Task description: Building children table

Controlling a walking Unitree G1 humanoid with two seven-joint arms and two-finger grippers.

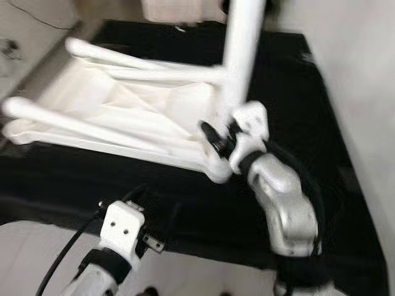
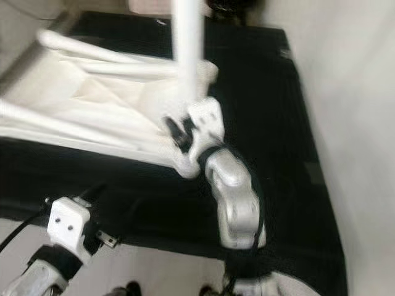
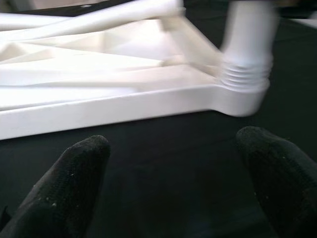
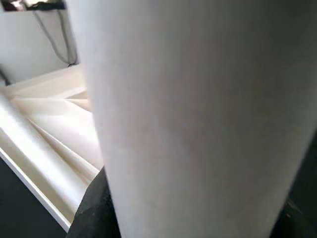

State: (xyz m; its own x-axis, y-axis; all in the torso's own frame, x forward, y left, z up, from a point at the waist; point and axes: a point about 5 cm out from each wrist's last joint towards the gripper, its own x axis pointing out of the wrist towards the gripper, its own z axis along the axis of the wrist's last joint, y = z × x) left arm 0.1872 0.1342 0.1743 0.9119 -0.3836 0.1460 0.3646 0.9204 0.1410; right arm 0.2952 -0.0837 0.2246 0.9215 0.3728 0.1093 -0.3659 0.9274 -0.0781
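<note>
A white plastic children's table [image 1: 123, 117] lies upside down on a black mat [image 1: 296, 92]. One white leg [image 1: 242, 49] stands upright at the table's near right corner, and its threaded end [image 3: 245, 74] sits at the corner socket [image 3: 242, 101]. My right gripper [image 1: 219, 139] is shut on this leg low down; the leg [image 4: 198, 119] is close in the right wrist view. Three more white legs [image 1: 123, 58] [image 1: 68, 123] slant across the table's underside. My left gripper [image 3: 173, 188] is open and low over the mat, just in front of the table's near edge.
The mat's front edge [image 1: 203, 259] runs close to my body, with pale floor [image 1: 31, 246] below it. A pale wall [image 1: 370, 92] borders the mat on the right. A dark cable [image 1: 62, 256] runs along my left arm.
</note>
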